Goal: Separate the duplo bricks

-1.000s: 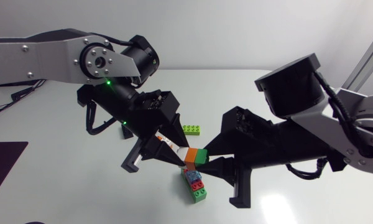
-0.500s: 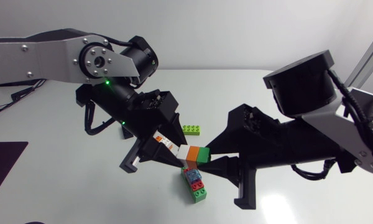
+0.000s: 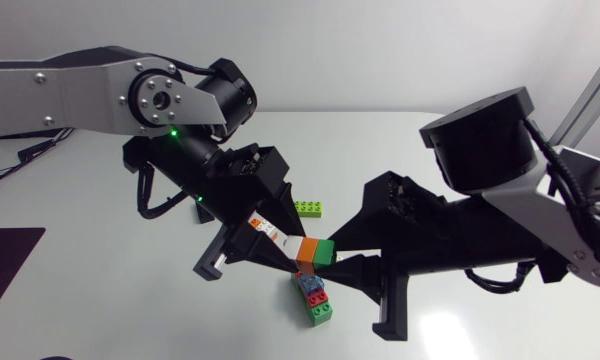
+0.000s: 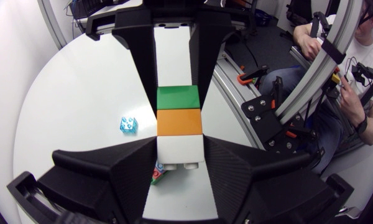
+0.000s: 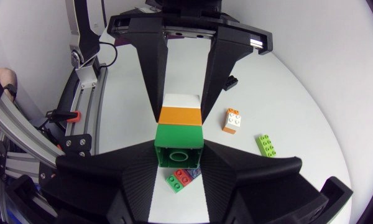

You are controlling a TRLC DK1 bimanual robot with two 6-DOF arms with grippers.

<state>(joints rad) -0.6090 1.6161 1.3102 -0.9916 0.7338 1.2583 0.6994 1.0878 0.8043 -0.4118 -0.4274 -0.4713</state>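
A short stack of a white brick [image 3: 280, 236], an orange brick [image 3: 305, 249] and a green brick [image 3: 323, 252] hangs above the table between both grippers. My left gripper [image 3: 282, 240] is shut on the white end [image 4: 180, 149]. Opposite it, my right gripper [image 3: 327, 256] is shut on the green end [image 5: 179, 146]. In the left wrist view the right gripper [image 4: 179, 93] comes in ahead of the left gripper [image 4: 180, 158]. A second stack of blue, red and green bricks [image 3: 316, 298] stands on the table right under the held one.
A lime green brick [image 3: 307, 208] lies behind the grippers. In the right wrist view an orange and white brick [image 5: 233, 120] sits beside that lime brick [image 5: 265, 144]. A single light blue brick [image 4: 128, 124] lies apart. A dark mat [image 3: 5, 270] covers the table's left edge.
The right arm's wrist has shifted slightly to the right. The held stack stays almost where it was, with both grippers still on it.
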